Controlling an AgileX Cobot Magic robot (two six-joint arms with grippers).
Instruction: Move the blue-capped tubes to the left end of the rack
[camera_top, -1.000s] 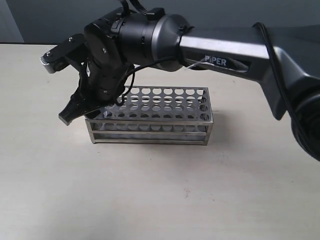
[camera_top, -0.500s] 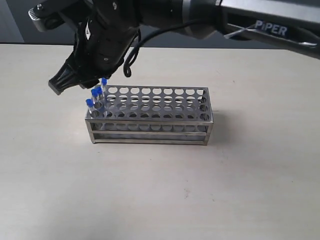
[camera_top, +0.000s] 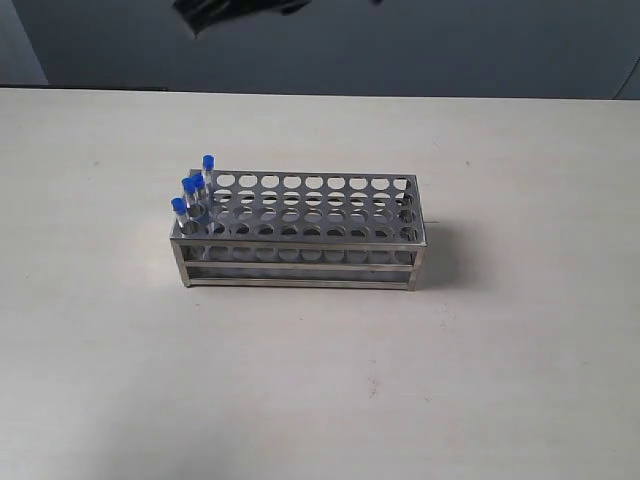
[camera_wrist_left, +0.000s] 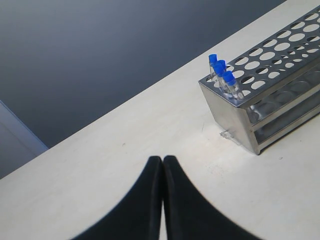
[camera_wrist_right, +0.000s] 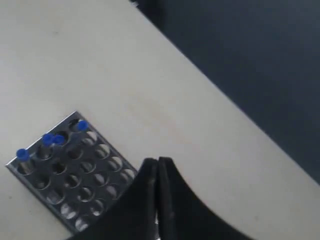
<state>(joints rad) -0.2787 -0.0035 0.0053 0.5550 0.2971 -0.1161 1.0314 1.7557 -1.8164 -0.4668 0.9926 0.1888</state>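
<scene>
Left fingers (camera_wrist_left: 162, 167) are pressed together, tip against tip, with nothing between them. They hang above bare desk (camera_wrist_left: 125, 165), well apart from the rack (camera_wrist_left: 235, 117). My right fingers (camera_wrist_right: 157, 167) are closed and empty in the same way, and they sit high, looking down on the rack (camera_wrist_right: 75, 192) from well above it. So neither pair is holding or touching anything.

Seen from the outside camera, the rack (camera_top: 300, 268) sits on the desk (camera_top: 320, 390) a little toward nine o'clock of the middle, with its long side running from nine to three. All four blue-capped tubes (camera_top: 190, 190) stand upright in holes at its nine o'clock end, close together, their caps poking above the top plate. I count four caps from my right wrist too (camera_wrist_right: 50, 140), and from my left wrist they bunch at the rack's near end (camera_wrist_left: 220, 70). Every other hole I can see looks empty. Whether all four share the very last row of holes I cannot tell for sure.

At the top edge of that outside view, around eleven o'clock, there is a dark blur (camera_top: 235, 12). I take it for part of one of my arms, though I cannot say which.

My judgement is that the sorting is done and this is the parking step. Next I need only keep both arms clear of the caps and settle to rest, with no new grasp.
</scene>
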